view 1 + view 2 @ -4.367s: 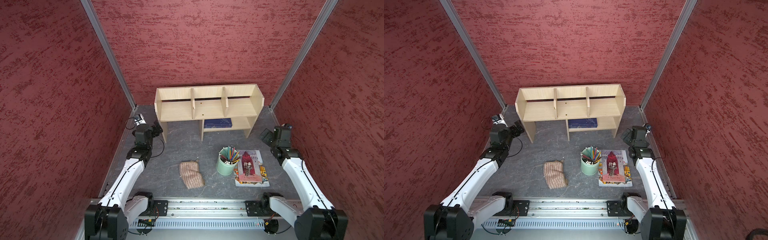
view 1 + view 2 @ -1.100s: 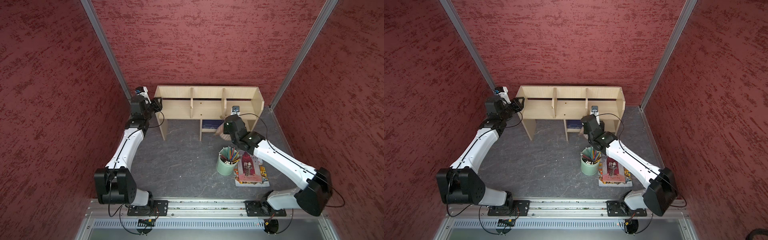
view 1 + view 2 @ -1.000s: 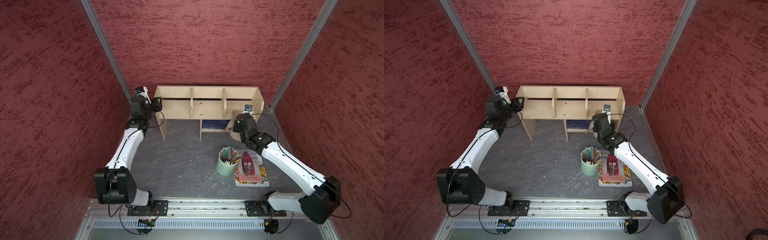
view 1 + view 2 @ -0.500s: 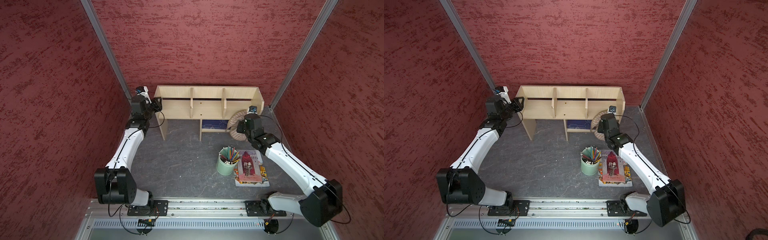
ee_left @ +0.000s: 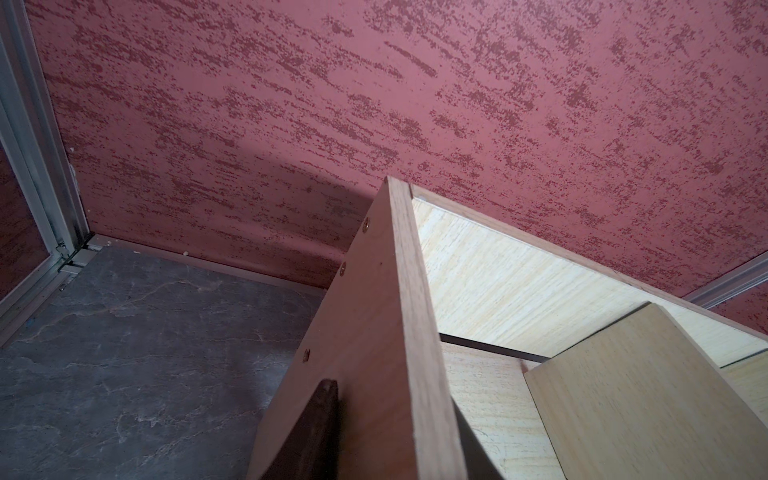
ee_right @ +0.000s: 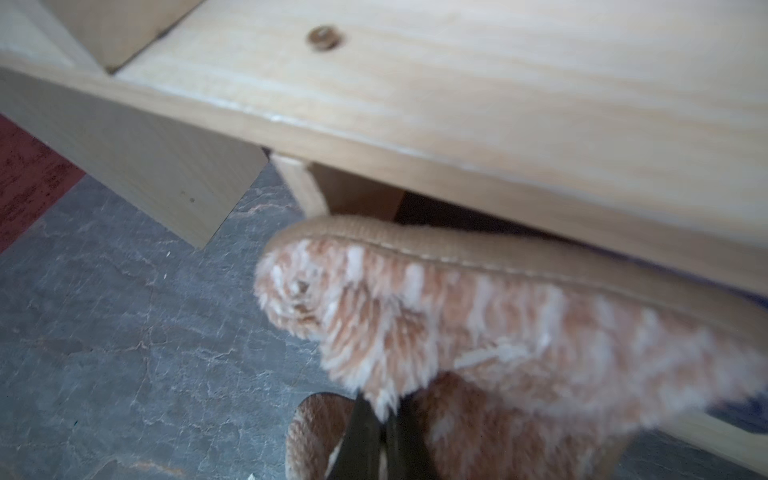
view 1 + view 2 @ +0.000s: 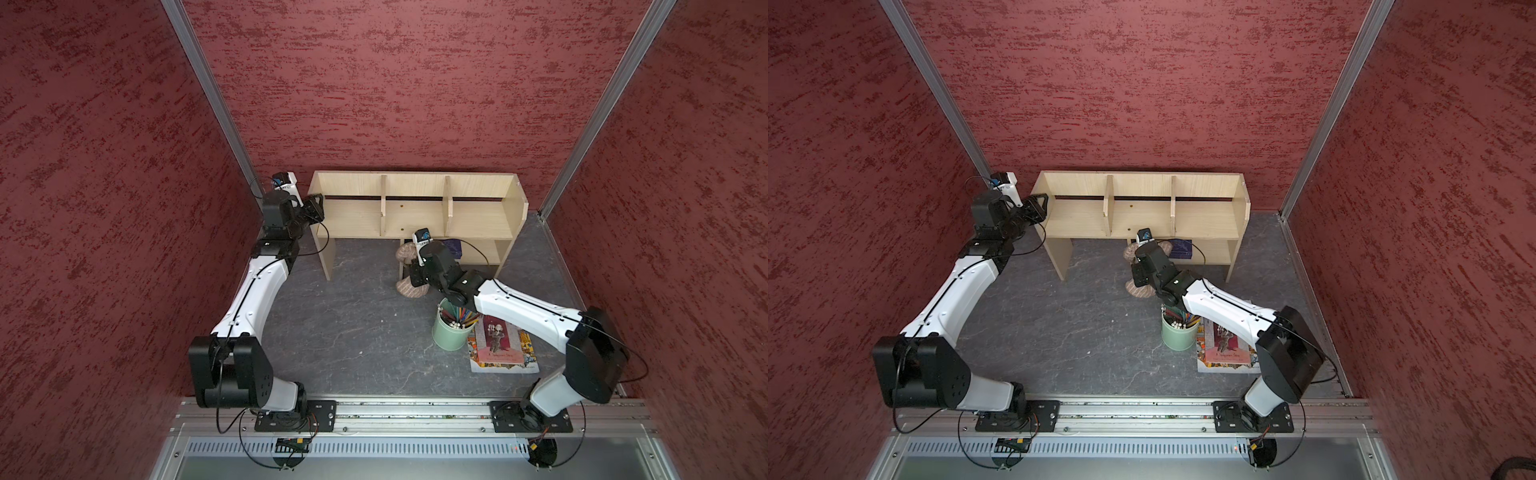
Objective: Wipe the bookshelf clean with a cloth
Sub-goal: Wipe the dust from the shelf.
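The light wood bookshelf (image 7: 415, 208) (image 7: 1142, 208) stands against the back wall. My left gripper (image 7: 313, 208) (image 7: 1038, 208) straddles its left end panel (image 5: 374, 332), with one dark finger (image 5: 316, 432) flat on the panel's outer face. My right gripper (image 7: 411, 270) (image 7: 1138, 272) (image 6: 382, 436) is shut on the fluffy tan cloth (image 7: 409, 287) (image 7: 1142, 289) (image 6: 498, 332). The cloth bunches in front of the lower shelf's left upright, just under the front edge of the main board (image 6: 457, 104). Whether it touches the wood I cannot tell.
A dark blue book (image 7: 453, 247) lies on the lower shelf. A green cup of coloured pencils (image 7: 451, 332) stands right under my right forearm, with a colourful magazine (image 7: 503, 345) beside it. Red walls close in on three sides, and a metal rail (image 7: 415, 415) runs along the front.
My right arm has swung the cloth leftward, from the right end of the lower shelf to its left upright. The left arm has stayed on the end panel.
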`<state>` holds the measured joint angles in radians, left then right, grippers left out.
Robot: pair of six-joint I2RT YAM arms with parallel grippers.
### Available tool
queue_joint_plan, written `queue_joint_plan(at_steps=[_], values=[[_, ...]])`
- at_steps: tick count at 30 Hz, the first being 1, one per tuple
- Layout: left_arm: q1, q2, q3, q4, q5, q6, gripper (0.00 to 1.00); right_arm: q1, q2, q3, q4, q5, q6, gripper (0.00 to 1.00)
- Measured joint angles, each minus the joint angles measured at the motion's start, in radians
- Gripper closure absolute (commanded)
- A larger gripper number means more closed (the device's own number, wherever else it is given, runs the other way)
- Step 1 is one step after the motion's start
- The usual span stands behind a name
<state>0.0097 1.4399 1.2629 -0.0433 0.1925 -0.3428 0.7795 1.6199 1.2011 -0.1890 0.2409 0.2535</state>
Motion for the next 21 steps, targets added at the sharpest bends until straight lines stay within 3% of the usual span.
queue_joint_plan(at_steps=[5, 10, 15, 21], values=[[0.000, 0.000, 0.000, 0.000, -0.002, 0.001, 1.00, 0.027, 0.105, 0.110, -0.002, -0.002, -0.008, 1.00], [0.000, 0.000, 0.000, 0.000, -0.001, 0.002, 1.00, 0.029, 0.132, 0.090, -0.002, 0.045, -0.024, 1.00], [0.000, 0.000, 0.000, 0.001, -0.001, 0.003, 1.00, 0.001, 0.060, -0.047, 0.003, 0.102, -0.031, 1.00], [0.000, 0.000, -0.001, 0.002, 0.000, 0.003, 1.00, -0.110, -0.092, -0.196, 0.006, 0.154, -0.030, 1.00]])
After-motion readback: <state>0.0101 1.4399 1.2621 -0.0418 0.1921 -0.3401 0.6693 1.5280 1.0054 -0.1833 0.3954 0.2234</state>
